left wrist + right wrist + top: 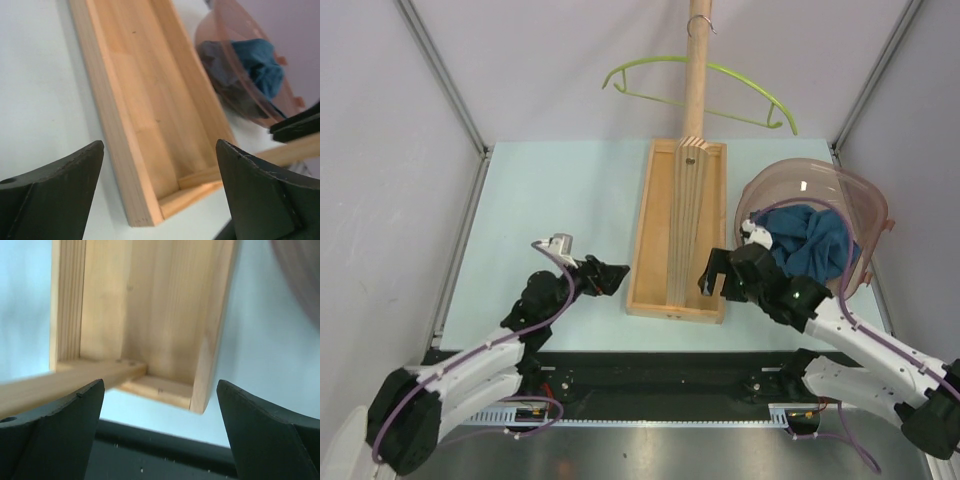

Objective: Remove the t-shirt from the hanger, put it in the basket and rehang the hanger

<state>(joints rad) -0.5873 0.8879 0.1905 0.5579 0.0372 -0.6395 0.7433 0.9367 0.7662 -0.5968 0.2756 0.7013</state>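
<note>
The dark teal-blue t-shirt point(810, 238) lies bunched inside a clear pinkish basket point(865, 205) at the right; it also shows in the left wrist view point(260, 62). The lime-green hanger point(720, 75) hangs bare from the wooden pole point(697, 70) at the back. My left gripper point(616, 277) is open and empty, raised beside the wooden base's near left corner. My right gripper point(712, 278) is open and empty at the base's near right corner, next to the basket.
The pole stands in a long wooden tray base point(650, 250), also in the left wrist view point(145, 100) and right wrist view point(150, 315). The black front rail point(165, 450) lies just below the right gripper. Grey walls enclose the table.
</note>
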